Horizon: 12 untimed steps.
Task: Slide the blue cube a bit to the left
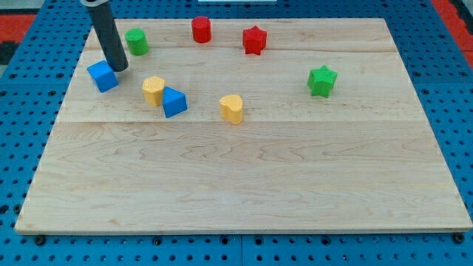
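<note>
The blue cube sits near the board's left edge, toward the view's top. My tip rests on the board just right of and slightly above the cube, touching or nearly touching its upper right corner. The dark rod rises from there to the view's top left. A second blue block, wedge-like in shape, lies further right, next to a yellow block.
A green cylinder stands just right of the rod. A red cylinder and red star sit near the top edge. A yellow block lies mid-board; a green star at right. The wooden board lies on blue pegboard.
</note>
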Available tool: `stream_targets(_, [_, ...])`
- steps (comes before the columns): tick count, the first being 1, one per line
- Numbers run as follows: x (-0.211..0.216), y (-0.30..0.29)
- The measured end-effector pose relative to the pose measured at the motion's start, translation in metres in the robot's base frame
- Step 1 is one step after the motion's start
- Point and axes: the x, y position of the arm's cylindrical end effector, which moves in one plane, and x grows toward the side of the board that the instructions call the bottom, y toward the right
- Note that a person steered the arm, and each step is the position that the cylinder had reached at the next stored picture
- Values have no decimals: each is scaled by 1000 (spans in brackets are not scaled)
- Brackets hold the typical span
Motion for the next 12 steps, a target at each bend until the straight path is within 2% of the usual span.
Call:
stream_targets(2, [14, 89])
stream_targets(4, [55, 89])
stream_targets(6, [46, 109])
stream_targets(7, [46, 139])
stream_targets(9, [49, 243])
stream_targets(11, [80, 273])
stream_targets(12, [81, 376])
